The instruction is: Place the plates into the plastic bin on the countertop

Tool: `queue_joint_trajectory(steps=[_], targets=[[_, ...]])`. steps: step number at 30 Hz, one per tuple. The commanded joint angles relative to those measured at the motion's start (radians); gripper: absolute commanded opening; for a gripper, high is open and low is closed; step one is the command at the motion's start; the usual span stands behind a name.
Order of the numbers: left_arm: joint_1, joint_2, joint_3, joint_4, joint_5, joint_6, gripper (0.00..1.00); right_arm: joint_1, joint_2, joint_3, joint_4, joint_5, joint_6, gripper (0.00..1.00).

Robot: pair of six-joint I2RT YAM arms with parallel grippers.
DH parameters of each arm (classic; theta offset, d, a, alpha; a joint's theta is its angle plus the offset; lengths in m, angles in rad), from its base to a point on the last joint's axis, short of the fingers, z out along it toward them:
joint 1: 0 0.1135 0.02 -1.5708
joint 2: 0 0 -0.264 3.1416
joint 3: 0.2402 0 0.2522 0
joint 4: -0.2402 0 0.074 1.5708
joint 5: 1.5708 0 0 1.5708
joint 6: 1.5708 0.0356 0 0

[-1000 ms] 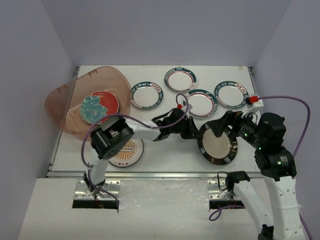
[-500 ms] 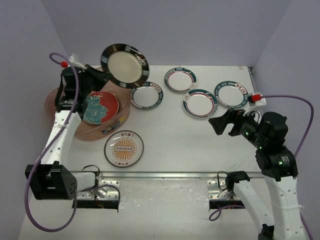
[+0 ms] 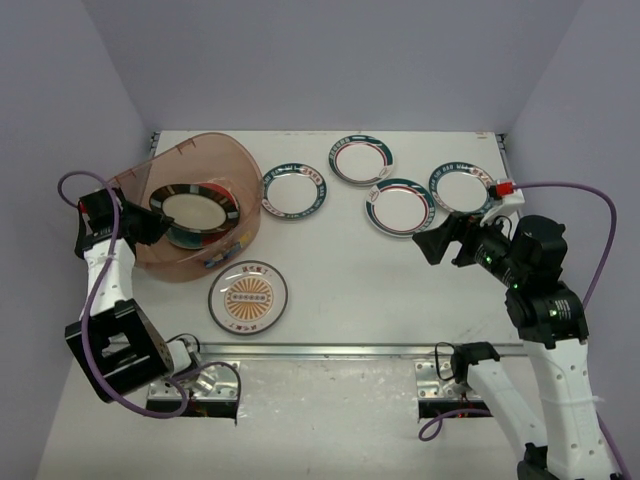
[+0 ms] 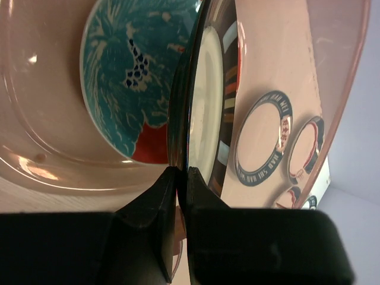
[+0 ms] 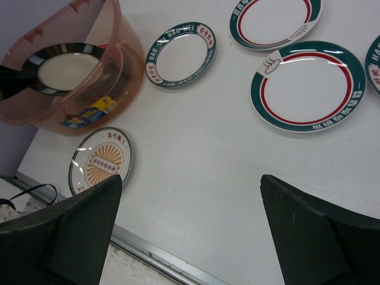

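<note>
While my left pincer (image 4: 178,178) pinches the dark plate (image 3: 195,212) inside the bin (image 3: 215,150) at ten o'clock, over the floral plate (image 4: 124,77), five plates (image 3: 400,207) lie outside; my right pincer (image 5: 189,184) gapes, empty.

A: Dark-rimmed plate (image 3: 194,211)?
B: Gripped at its rim by the left pincer (image 4: 178,172) and held tilted inside the plastic bin (image 3: 195,160). The red-teal floral plate (image 4: 124,77) is seen just beyond it.
A: Others?
B: Orange-centred plate (image 3: 249,296) is noted flat on the countertop (image 3: 340,290), beside the bin, well left of the right pincer (image 5: 190,178). Four small white plates (image 3: 294,191) (image 3: 361,159) (image 3: 400,206) (image 3: 463,189) are laid ahead of it.
</note>
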Motion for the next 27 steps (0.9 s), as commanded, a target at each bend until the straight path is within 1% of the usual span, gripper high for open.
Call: queue_joint_trajectory(steps=[1, 6, 10, 12, 13, 14, 16, 17, 18, 21, 23, 25, 26, 27], targets=[[0.003, -0.019, 0.005, 0.242, 0.132, -0.052, 0.0, -0.004, 0.0, -0.005, 0.062, -0.024, -0.005, 0.99], [0.001, 0.038, -0.032, 0.294, 0.12, -0.061, 0.0, -0.004, 0.018, -0.018, 0.079, -0.071, -0.008, 0.99], [0.001, 0.09, -0.04, 0.305, 0.114, -0.057, 0.28, -0.004, 0.039, -0.047, 0.119, -0.116, 0.012, 0.99], [0.0, 0.096, -0.045, 0.304, 0.099, -0.052, 0.38, -0.004, 0.054, -0.064, 0.142, -0.14, 0.027, 0.99], [0.0, 0.096, -0.049, 0.301, 0.081, -0.052, 0.48, -0.004, 0.063, -0.082, 0.167, -0.156, 0.053, 0.99], [0.0, 0.096, -0.049, 0.3, 0.071, -0.052, 0.49, -0.004, 0.075, -0.097, 0.171, -0.158, 0.075, 0.99], [0.0, 0.104, -0.042, 0.286, 0.054, -0.049, 0.83, -0.001, 0.13, -0.166, 0.251, -0.209, 0.159, 0.99], [0.0, 0.105, -0.041, 0.28, 0.051, -0.047, 0.85, 0.002, 0.135, -0.173, 0.296, -0.216, 0.165, 0.99], [-0.002, 0.119, -0.033, 0.272, 0.051, -0.046, 1.0, 0.032, 0.179, -0.227, 0.375, -0.274, 0.213, 0.99], [-0.023, 0.127, 0.001, 0.23, 0.016, -0.026, 1.0, 0.238, 0.296, -0.289, 0.459, -0.146, 0.219, 0.99], [-0.04, 0.128, 0.034, 0.176, -0.047, -0.002, 1.0, 0.344, 0.406, -0.315, 0.534, -0.137, 0.257, 0.99], [-0.056, 0.14, 0.052, 0.152, -0.08, 0.008, 1.0, 0.42, 0.486, -0.338, 0.659, -0.171, 0.313, 0.99], [-0.06, 0.152, 0.06, 0.141, -0.088, 0.011, 1.0, 0.454, 0.563, -0.332, 0.711, -0.155, 0.32, 0.99], [-0.063, 0.176, 0.073, 0.126, -0.083, 0.014, 1.0, 0.493, 0.621, -0.315, 0.719, -0.122, 0.329, 0.99]])
